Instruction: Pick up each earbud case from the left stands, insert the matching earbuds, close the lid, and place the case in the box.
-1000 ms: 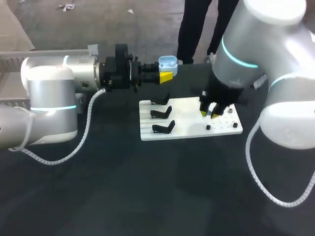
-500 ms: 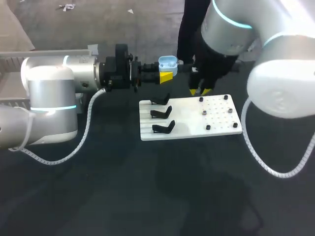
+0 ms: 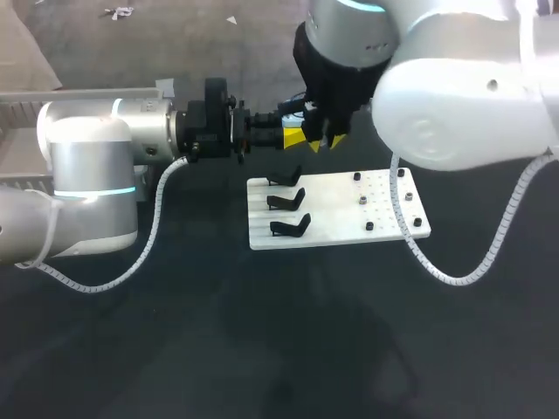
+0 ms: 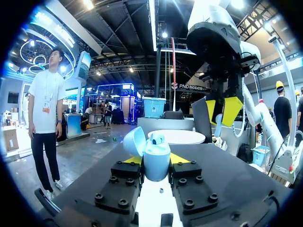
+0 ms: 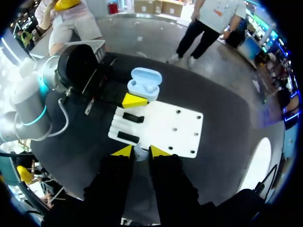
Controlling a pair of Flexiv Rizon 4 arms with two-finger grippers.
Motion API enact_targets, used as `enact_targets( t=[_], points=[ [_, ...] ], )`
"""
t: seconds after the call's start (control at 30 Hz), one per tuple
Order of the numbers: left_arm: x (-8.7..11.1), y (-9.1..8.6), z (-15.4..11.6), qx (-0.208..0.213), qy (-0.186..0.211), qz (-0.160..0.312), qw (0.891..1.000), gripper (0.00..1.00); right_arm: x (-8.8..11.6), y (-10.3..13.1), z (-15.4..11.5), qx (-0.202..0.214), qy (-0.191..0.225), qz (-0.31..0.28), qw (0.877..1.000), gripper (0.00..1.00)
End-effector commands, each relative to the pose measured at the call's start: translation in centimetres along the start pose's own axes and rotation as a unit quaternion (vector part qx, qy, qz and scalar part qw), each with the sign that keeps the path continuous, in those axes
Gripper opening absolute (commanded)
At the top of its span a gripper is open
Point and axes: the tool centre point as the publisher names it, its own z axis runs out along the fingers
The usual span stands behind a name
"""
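Observation:
A pale blue earbud case (image 4: 156,158) stands upright with its lid open. My left gripper (image 4: 156,160) is shut on it, holding it in the air beyond the far edge of the white board (image 3: 336,214). One white earbud (image 4: 157,138) sits inside the case (image 5: 144,84). My right gripper (image 4: 221,111) hangs above and just to the right of the case, shut on a small pale earbud (image 5: 138,152). In the head view my right arm hides the case, and the right gripper (image 3: 321,140) is close beside the left gripper (image 3: 293,137). Three black stands (image 3: 286,202) on the board's left side are bare.
The right half of the white board (image 5: 163,125) carries several small dark pegs (image 3: 362,201). The board lies on a dark table (image 3: 262,332), with wide bare tabletop in front of it. A hose (image 3: 157,236) from my left arm loops down over the table.
My right arm has swung from the board's peg side up and to the left, and now hangs over the case. The left arm and case have stayed still.

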Motion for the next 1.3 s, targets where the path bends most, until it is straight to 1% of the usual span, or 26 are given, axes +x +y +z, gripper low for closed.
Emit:
enact_targets(
  t=[0.03,0.47,0.53,0.6,0.8,1.0,1.13,1.3],
  points=[
    [0.1,-0.1,0.0,-0.002,-0.002,0.002,1.0,0.0,-0.2,0.0,-0.1,0.0,0.005,0.0,1.0,0.0],
    [0.1,-0.1,0.0,-0.002,-0.002,0.002,1.0,0.0,-0.4,0.0,-0.2,-0.001,0.007,-0.001,1.0,0.0],
    [0.1,-0.1,0.0,-0.002,-0.002,0.002,1.0,0.0,-1.0,-0.1,-0.5,-0.001,0.009,0.0,1.0,0.0],
    [0.1,-0.1,0.0,-0.002,-0.002,0.002,1.0,0.0,-1.8,-0.1,-0.7,0.01,0.012,-0.001,1.0,0.0],
    [0.1,-0.1,0.0,-0.002,-0.002,0.002,1.0,0.0,-4.0,-0.2,-1.1,0.022,0.014,-0.006,1.0,0.0],
    [0.1,-0.1,0.0,-0.002,-0.002,0.002,1.0,0.0,-6.5,0.3,-1.5,0.03,-0.006,-0.026,0.999,0.0],
    [0.1,-0.1,0.0,-0.002,-0.002,0.002,1.0,0.0,-7.5,0.7,-1.4,0.033,-0.011,-0.037,0.999,0.0],
    [0.1,-0.1,0.0,-0.002,-0.002,0.002,1.0,0.0,-8.2,1.1,-0.7,0.037,-0.011,-0.046,0.998,0.0]
  ],
)
